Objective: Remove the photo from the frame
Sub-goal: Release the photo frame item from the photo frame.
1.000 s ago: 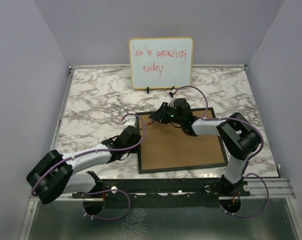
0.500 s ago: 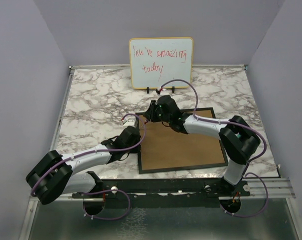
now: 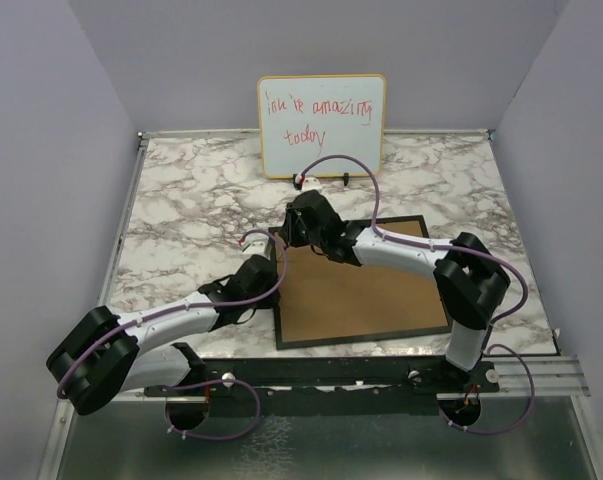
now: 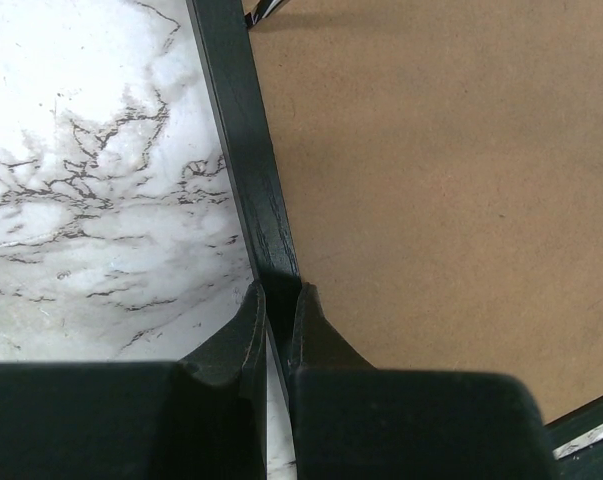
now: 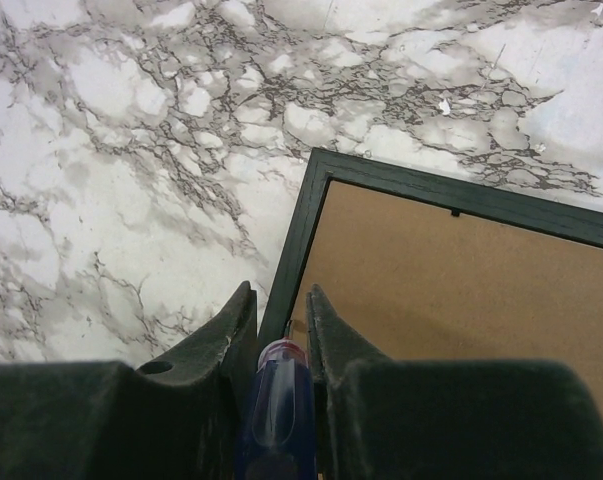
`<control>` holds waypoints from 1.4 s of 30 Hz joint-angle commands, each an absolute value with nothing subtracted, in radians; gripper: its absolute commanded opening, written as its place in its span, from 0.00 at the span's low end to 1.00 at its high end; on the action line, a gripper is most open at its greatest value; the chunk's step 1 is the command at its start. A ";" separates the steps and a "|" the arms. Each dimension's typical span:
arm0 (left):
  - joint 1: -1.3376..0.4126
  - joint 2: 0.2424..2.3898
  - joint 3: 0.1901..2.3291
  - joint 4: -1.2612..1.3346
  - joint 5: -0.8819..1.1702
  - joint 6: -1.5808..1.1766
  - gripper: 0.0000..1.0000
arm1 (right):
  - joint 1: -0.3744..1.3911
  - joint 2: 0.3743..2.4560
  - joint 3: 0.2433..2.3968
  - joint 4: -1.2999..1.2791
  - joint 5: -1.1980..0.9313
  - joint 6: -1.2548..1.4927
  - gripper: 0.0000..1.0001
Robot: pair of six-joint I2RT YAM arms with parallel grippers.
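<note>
- Left gripper [image 4: 277, 305] nipped tight on the frame [image 4: 243, 140] rail; the thin hold may slip.
- Right gripper [image 5: 281, 318] clamps a blue tool [image 5: 274, 405] by the frame's corner; it may skid off.

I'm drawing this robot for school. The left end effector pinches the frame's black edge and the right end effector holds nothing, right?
Not quite. The left end effector does pinch the frame by its edge, but the right end effector isn't empty: the right wrist view shows a blue tool held in it.
</note>
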State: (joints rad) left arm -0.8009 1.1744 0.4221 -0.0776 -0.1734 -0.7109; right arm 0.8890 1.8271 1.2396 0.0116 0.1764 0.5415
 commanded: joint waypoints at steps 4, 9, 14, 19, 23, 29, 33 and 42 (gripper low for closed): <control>-0.821 1.144 0.374 -0.195 -0.130 -0.708 0.00 | 0.902 1.824 1.242 -0.112 0.198 0.570 0.00; -0.822 1.107 0.376 -0.230 -0.162 -0.736 0.00 | 0.838 1.721 1.180 -0.073 0.140 0.627 0.01; -0.821 1.075 0.383 -0.266 -0.178 -0.772 0.07 | 0.794 1.602 1.064 0.004 0.086 0.701 0.00; -0.821 1.023 0.443 -0.308 -0.200 -0.790 0.46 | 0.738 1.474 0.924 0.072 -0.024 0.756 0.01; -0.818 0.974 0.548 -0.379 -0.218 -0.756 0.87 | 0.626 1.325 0.779 0.178 -0.225 0.799 0.00; -0.790 0.935 0.730 -0.382 -0.097 -0.615 0.99 | 0.507 1.132 0.685 0.207 -0.529 0.748 0.00; -0.778 0.910 0.795 -0.342 0.119 -0.539 0.99 | 0.467 1.065 0.673 0.188 -0.690 0.733 0.01; -0.772 0.918 0.837 -0.239 0.576 -0.491 0.99 | 0.462 1.082 0.690 0.349 -0.963 0.839 0.01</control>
